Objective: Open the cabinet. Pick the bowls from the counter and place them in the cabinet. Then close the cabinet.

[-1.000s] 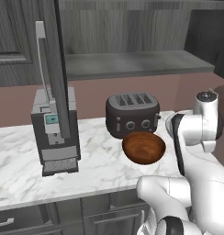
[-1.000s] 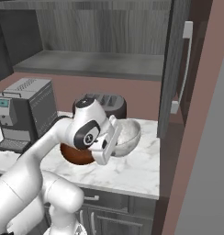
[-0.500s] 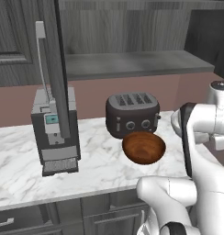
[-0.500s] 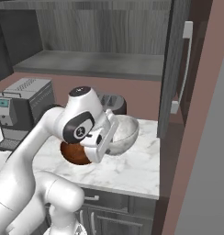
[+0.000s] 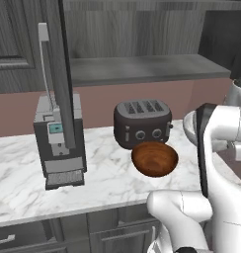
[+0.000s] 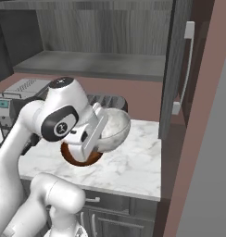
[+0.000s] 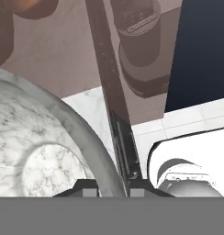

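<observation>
- Our gripper point(image 6: 102, 134) is clamped on the rim of the pale bowl point(image 6: 113, 130), and we carry it tilted on its side, off the counter point(image 6: 133, 167) near that counter's right edge.
- In the hand view the pale bowl point(image 7: 45, 151) sits hard against the finger tips at the bottom: its marbled wall curves up from them and its hollow faces us. We cannot tell how far the rim reaches in between them.
- The cabinet point(image 6: 105, 41) stands open. Its right door point(image 6: 177, 74) juts out over the counter's right edge, and the shelf point(image 6: 94, 65) lies above and behind the bowl.
- Main risk, as we judge it: a pinch on one edge of a tilted bowl can let it pivot or slip on the way up, and it would then fall towards the counter's right edge.
- Second risk: the open door is near the bowl on its right, so a wide swing could knock the bowl against the door's edge or its silver handle point(image 6: 185, 65).
- Third risk: if we rise too little, the bowl may catch the shelf's front lip.
- The brown bowl point(image 5: 154, 159) rests on the counter near its front edge, just before the black toaster point(image 5: 142, 122); we have it still to fetch.
- The coffee machine point(image 5: 58, 141) stands towards the counter's left end, well apart from our work.
</observation>
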Available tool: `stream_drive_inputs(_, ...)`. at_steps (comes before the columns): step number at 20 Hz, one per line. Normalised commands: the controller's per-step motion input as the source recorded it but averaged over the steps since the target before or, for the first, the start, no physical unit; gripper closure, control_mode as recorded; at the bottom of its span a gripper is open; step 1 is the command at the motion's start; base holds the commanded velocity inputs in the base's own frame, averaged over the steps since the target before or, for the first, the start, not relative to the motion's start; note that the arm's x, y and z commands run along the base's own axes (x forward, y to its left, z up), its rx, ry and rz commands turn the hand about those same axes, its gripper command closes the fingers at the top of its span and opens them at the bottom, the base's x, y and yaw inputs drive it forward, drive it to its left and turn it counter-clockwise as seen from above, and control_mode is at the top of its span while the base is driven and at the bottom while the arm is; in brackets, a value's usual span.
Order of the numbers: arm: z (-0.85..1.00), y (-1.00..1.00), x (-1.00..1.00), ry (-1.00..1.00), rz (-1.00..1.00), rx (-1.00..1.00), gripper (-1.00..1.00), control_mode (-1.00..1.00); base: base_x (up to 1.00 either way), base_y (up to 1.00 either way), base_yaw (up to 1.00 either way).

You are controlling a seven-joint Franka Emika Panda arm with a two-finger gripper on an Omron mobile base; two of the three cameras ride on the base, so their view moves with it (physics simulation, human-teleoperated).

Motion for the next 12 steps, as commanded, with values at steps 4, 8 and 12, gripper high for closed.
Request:
stream_drive_inputs(4,0.39,0.23,0.00,-0.13,0.00,0.00,1.00,-1.00,0.00,0.00,0.00)
stream_drive_inputs(8,0.40,0.01,0.00,-0.15,0.00,0.00,1.00,-1.00,0.00,0.00,0.00)
stream_drive_inputs(12,0.55,0.04,-0.01,-0.14,0.00,0.01,1.00,-1.00,0.00,0.00,0.00)
